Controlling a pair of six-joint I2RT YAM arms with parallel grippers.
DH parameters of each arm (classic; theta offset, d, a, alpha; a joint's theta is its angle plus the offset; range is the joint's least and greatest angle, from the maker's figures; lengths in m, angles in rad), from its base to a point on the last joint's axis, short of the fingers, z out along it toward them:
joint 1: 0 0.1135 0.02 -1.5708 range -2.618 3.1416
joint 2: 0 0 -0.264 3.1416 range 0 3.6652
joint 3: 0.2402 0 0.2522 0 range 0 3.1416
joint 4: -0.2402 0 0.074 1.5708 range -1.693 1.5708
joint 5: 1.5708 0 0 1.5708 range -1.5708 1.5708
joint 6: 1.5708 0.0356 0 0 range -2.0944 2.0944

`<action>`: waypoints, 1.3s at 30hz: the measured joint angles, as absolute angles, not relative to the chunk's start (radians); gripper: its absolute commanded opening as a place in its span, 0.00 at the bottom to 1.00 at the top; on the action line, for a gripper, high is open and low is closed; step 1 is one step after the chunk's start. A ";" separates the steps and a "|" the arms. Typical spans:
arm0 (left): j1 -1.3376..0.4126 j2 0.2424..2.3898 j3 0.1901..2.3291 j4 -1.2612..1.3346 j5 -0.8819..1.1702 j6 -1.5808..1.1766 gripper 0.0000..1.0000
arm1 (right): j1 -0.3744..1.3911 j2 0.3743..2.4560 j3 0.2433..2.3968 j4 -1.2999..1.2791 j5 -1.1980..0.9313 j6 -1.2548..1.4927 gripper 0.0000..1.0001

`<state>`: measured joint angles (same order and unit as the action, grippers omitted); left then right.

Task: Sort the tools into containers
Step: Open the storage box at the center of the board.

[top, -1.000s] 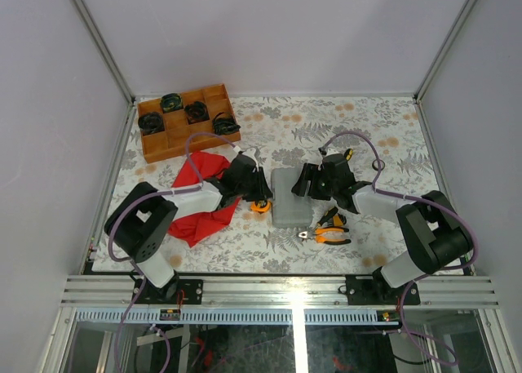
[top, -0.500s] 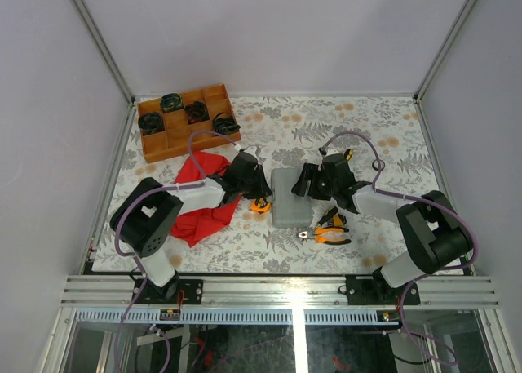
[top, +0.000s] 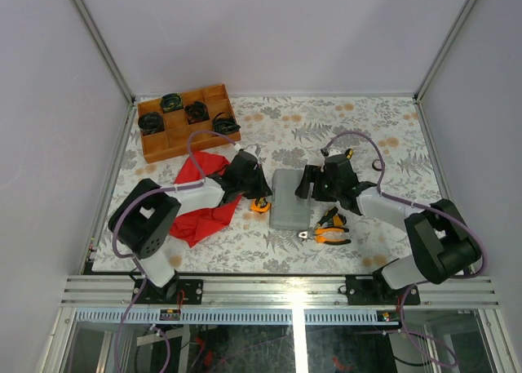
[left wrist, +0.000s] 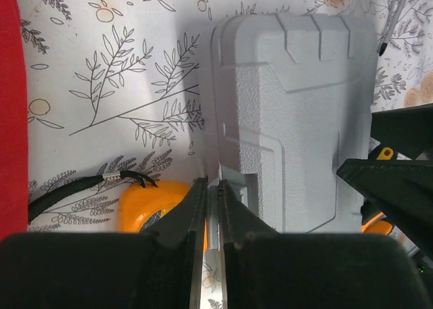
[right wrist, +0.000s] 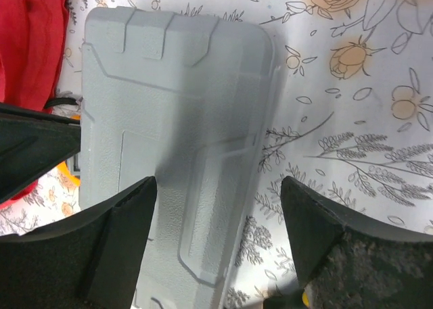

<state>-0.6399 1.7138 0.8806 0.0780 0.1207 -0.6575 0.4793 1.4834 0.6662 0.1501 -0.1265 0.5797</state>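
The left gripper (left wrist: pixel 213 187), narrower than a second ago, pinches the edge of the grey tool case (left wrist: pixel 291 120) (orange tape measure (left wrist: pixel 145 201) just left of its fingers), while the right gripper (right wrist: pixel 216 187) hovers spread above the case.

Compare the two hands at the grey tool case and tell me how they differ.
The left hand has its fingers pressed almost together; the right hand has its fingers wide apart. The left hand sits at the left edge of the grey tool case, beside an orange tape measure; the right hand straddles the case's right edge. Both are black and face the same closed case.
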 measured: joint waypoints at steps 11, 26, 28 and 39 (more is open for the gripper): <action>-0.640 1.601 0.881 0.047 0.134 -0.662 0.00 | 0.480 1.250 0.664 0.061 -0.057 0.518 0.88; -0.641 1.461 0.881 0.032 0.160 -0.690 0.00 | 0.480 1.145 0.624 0.003 -0.009 0.508 0.88; -0.641 1.456 0.881 0.027 0.162 -0.693 0.00 | 0.480 1.142 0.620 0.000 -0.009 0.509 0.88; -0.641 1.444 0.886 -0.021 0.160 -0.708 0.00 | 0.480 1.138 0.582 0.005 -0.016 0.533 0.87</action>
<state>-0.6407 1.4445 0.8864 -0.0208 0.1596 -0.7078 0.4797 1.1381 0.5819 0.0051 -0.0162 0.5335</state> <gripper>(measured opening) 0.066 0.873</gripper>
